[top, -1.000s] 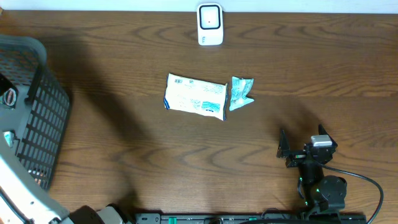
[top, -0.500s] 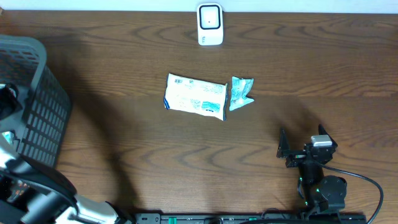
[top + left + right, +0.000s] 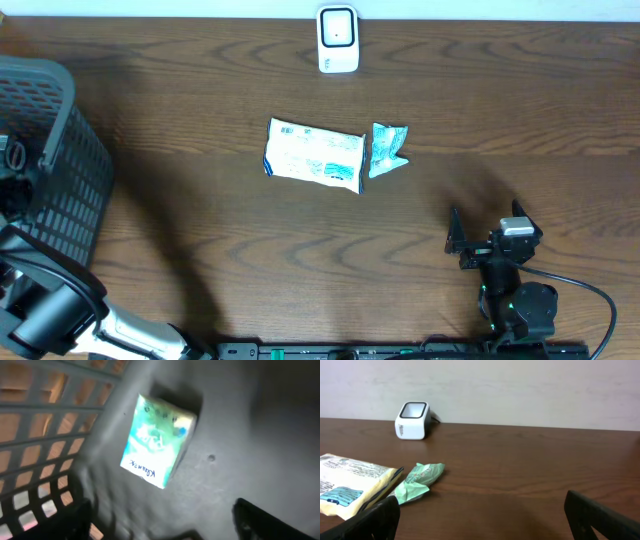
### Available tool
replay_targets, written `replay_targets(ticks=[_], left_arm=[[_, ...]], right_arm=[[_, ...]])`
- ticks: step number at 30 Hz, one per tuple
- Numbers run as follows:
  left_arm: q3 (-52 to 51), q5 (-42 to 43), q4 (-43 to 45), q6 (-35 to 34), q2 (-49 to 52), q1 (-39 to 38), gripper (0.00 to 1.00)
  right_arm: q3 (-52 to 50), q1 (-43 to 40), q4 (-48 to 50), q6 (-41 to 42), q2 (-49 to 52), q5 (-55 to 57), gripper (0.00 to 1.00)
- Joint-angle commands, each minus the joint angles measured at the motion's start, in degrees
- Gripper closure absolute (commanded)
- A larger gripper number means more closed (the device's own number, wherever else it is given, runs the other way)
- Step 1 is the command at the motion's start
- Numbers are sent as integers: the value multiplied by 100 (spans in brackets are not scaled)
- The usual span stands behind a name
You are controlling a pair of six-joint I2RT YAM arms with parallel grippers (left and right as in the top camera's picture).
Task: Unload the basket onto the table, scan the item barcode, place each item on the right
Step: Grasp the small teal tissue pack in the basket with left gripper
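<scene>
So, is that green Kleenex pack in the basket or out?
In: the Kleenex pack lies on the grey floor of the basket, beside its lattice wall.

The worktop [image 3: 200,220] is dark brown wood with a strong wavy grain, ending at a pale wall on its far side. A small white scanner [image 3: 338,39] stands at the middle of the far edge. Near the centre a flat white packet with blue print [image 3: 315,155] lies slightly askew, and a small crumpled teal packet [image 3: 388,148] lies just beside its right end. A dark grey latticed basket [image 3: 70,190] sits at the left edge.
</scene>
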Motion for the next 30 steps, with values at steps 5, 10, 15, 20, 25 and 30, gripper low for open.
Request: replay_targets(ticks=[5, 10, 15, 20, 25, 30], left_arm=[[-184, -437, 293, 225, 361, -7, 22], [-188, -422, 382, 223, 612, 20, 27], [-192, -415, 490, 223, 850, 24, 37], [-192, -420, 590, 219, 973, 70, 41], [-192, -417, 675, 94, 979, 238, 60], [-192, 35, 669, -42, 979, 463, 81]], right_arm=[[-20, -2, -9, 59, -26, 4, 1], [-20, -2, -9, 59, -26, 4, 1], [-20, -2, -9, 59, -26, 4, 1], [-20, -2, -9, 59, -26, 4, 1], [-20, -2, -9, 59, -26, 4, 1], [-20, -2, -9, 59, -26, 4, 1]])
